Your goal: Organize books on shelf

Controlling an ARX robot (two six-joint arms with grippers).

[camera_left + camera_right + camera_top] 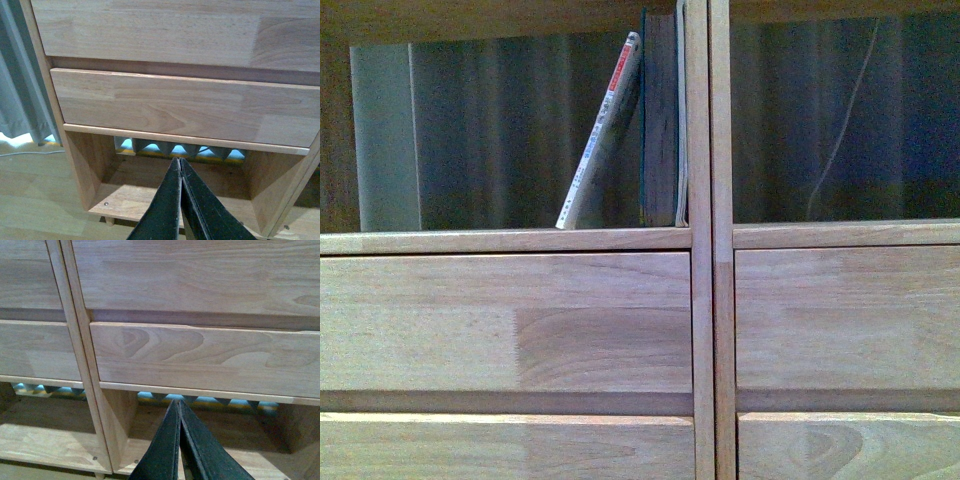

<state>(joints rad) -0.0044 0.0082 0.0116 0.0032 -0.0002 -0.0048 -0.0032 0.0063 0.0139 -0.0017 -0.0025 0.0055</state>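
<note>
In the front view the thin white paperback (603, 135) leans to the right in the left compartment of the wooden shelf (510, 240), its top resting on the upright teal book (661, 120). The teal book stands against the vertical double divider (709, 240). Neither gripper shows in the front view. My left gripper (179, 162) is shut and empty, low down in front of the shelf's bottom open compartment. My right gripper (178, 404) is shut and empty, also low, facing a bottom compartment under the drawer fronts.
Plain drawer fronts (505, 320) fill the rows below the books. The right compartment (840, 120) holds no books; a thin cable hangs behind it. A grey curtain (20, 90) hangs beside the shelf's left end above the wooden floor (35, 200).
</note>
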